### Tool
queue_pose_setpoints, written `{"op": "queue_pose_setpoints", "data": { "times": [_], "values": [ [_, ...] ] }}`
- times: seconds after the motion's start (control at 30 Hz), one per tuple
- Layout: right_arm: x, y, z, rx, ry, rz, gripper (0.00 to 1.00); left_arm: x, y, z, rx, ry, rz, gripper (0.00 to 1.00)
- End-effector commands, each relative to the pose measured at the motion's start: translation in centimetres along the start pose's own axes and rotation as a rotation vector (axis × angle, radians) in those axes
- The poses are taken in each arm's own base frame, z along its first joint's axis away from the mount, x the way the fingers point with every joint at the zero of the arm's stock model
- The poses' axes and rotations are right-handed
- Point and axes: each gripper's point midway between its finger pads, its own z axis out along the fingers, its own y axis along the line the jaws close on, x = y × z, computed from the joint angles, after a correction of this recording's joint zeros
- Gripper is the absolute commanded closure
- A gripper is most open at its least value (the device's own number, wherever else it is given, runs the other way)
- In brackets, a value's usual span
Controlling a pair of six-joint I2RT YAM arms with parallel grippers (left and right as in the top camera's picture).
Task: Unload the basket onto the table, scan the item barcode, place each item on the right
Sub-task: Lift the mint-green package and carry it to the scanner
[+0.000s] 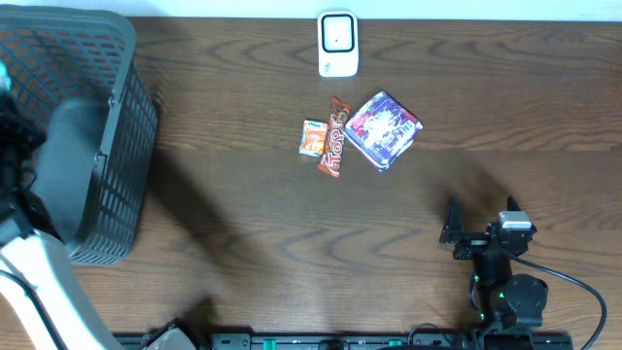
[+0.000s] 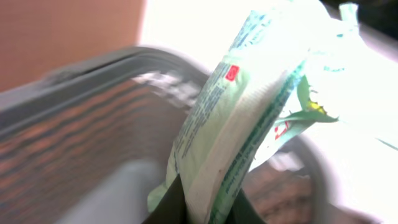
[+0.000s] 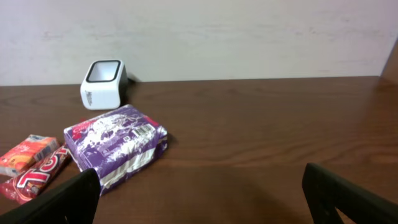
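The left claw [image 2: 202, 205] is clenched on the lower end of a green-and-white packet [image 2: 249, 112], whose long axis runs up and away from it, over the grey basket [image 1: 117, 136] at the bench's left. The white scanner [image 1: 337, 44] sits far, well to the packet's right. The right claw [image 3: 199, 199] is released and empty.

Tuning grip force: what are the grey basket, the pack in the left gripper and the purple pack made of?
Grey latticed basket: probably moulded plastic, matte; uniform grid walls. Green-and-white pack: thin plastic film, glossy; creases, sealed edge. Purple printed pack: likely soft plastic wrap, slight sheen.
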Motion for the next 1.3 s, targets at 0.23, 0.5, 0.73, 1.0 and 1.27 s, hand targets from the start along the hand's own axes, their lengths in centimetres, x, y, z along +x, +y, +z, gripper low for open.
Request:
{"op": "queue_pose_setpoints", "data": {
  "times": [0.23, 0.5, 0.73, 1.0, 1.27],
  "values": [
    [0.1, -0.1, 0.0, 0.005, 0.003, -0.011, 0.01, 7.1, -24.4, -5.3, 0.680, 0.234, -0.030, 0.93],
    [0.1, -0.1, 0.0, 0.005, 0.003, -0.011, 0.01, 19.9, -31.2, -3.6, 0.613, 0.479, 0.094, 0.92],
    [0.1, -0.1, 0.0, 0.005, 0.003, -0.011, 0.01, 30.7, -31.4, -0.7, 0.387, 0.619, 0.154, 0.93],
    [0.1, -0.1, 0.0, 0.005, 0.003, -0.011, 0.01, 37.2, -29.4, 1.0, 0.283, 0.730, 0.207, 0.78],
    [0.1, -0.1, 0.0, 0.005, 0.003, -0.011, 0.01, 34.4, -28.3, 2.3, 0.234, 0.657, 0.180, 0.71]
  ]
}}
